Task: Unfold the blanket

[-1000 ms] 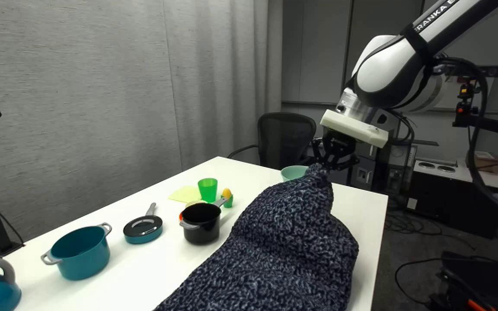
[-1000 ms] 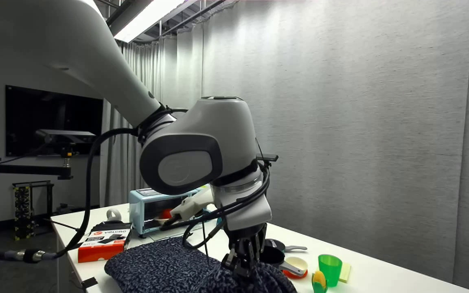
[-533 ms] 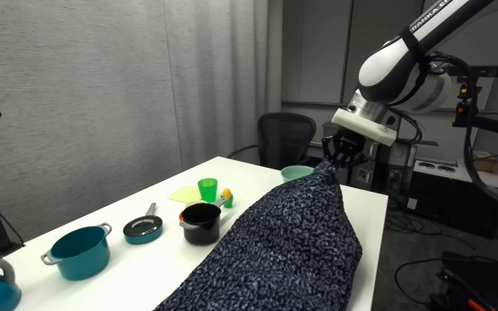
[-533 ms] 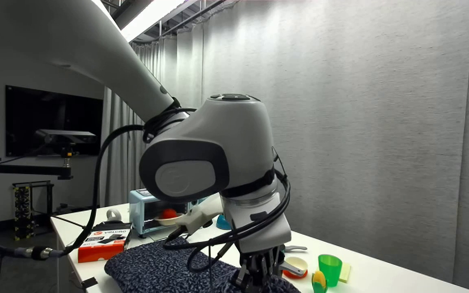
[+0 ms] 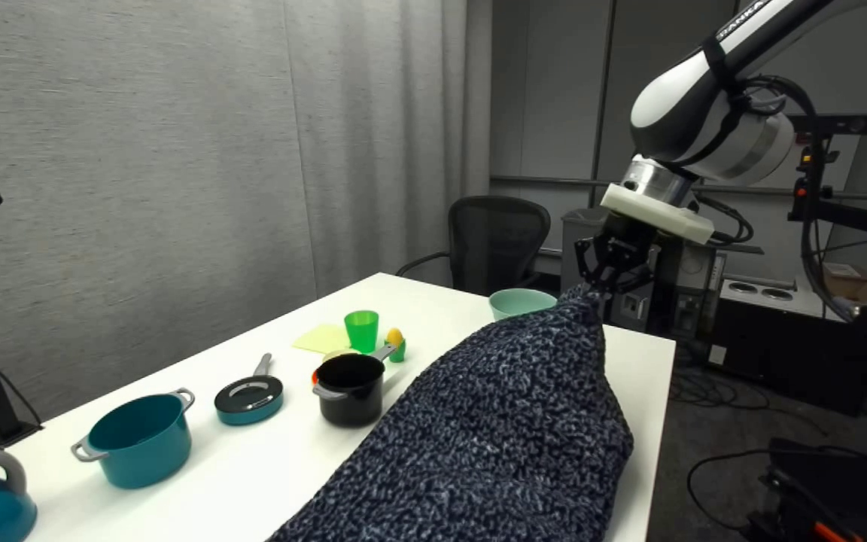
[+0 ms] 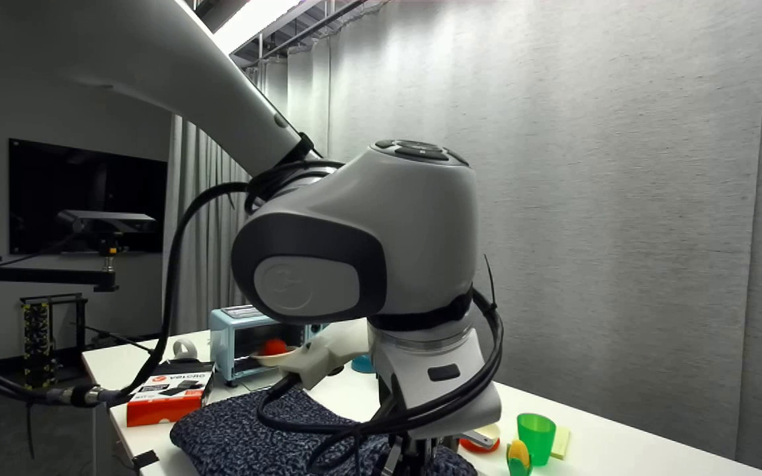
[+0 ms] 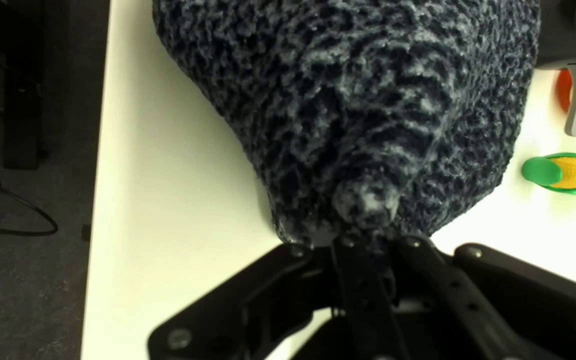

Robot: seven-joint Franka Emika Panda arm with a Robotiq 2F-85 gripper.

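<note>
The dark navy flecked knitted blanket (image 5: 494, 429) covers the near right part of the white table (image 5: 245, 474). It also shows in an exterior view (image 6: 249, 430), partly behind the arm, and in the wrist view (image 7: 358, 95). My gripper (image 5: 600, 289) is shut on a bunched end of the blanket and holds it raised above the table's far right part. The cloth slopes down from the fingers like a tent. In the wrist view the fingers (image 7: 375, 245) pinch the cloth between them. In an exterior view the gripper (image 6: 411, 456) is mostly cut off at the bottom edge.
A pale green bowl (image 5: 521, 302) stands just behind the raised cloth. A black pot (image 5: 351, 391), toy corn (image 5: 396, 346), green cup (image 5: 362, 331), teal pan (image 5: 249, 403) and teal pot (image 5: 147, 444) stand beside the blanket. An orange-white box (image 6: 169, 396) and toaster oven (image 6: 249, 344) stand beyond it.
My gripper has moved to the right in both exterior views, pulling the held end along. The blanket's raised part is stretched smoother, and more of the green bowl shows.
</note>
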